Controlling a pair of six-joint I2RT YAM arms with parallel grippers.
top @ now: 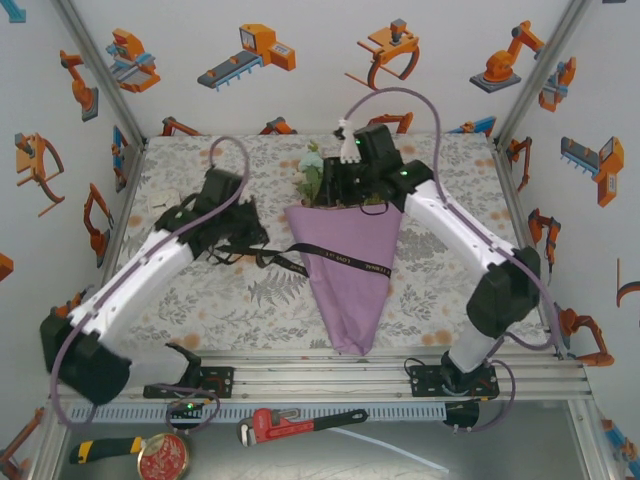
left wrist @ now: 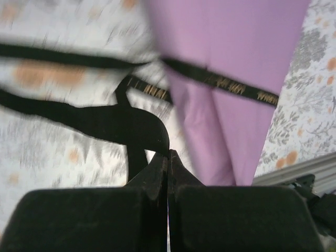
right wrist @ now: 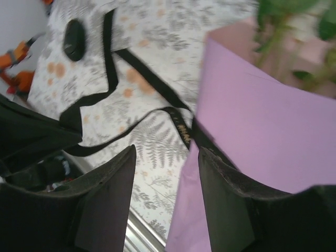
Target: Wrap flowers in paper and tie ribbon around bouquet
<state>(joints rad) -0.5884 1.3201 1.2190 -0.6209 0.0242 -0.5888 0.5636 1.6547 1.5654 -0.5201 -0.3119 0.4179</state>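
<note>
Closest to the left wrist lens, my left claw (left wrist: 168, 153) is pressed together. The ribbon (left wrist: 220, 81) runs right into its tips, so I am pinching that black band. From the pinch it loops over the flower-printed worktop (left wrist: 58, 31) and crosses the lilac paper (left wrist: 236, 37), its pale lettering showing against the purple.

My right claw (right wrist: 165, 173) is spread and grips nothing. One of its fingers (right wrist: 113, 205) hangs over the worktop. The other lies along the left edge of the paper cone, and I cannot tell whether it touches the paper.

Seen from above, the bouquet (top: 345, 265) lies in the middle of the worktop, with its tip pointing at the near edge and its mouth at the far side. The flowers (top: 312, 172) poke out of that mouth, green leaves and a pale bloom, just beside my right claw. The ribbon lies across the cone a little below the mouth. Whether it passes underneath I cannot tell. Its loose length sits in loops to the left, by my left claw. A red pipe wrench (top: 290, 425) rests on the near shelf below the rail.
</note>
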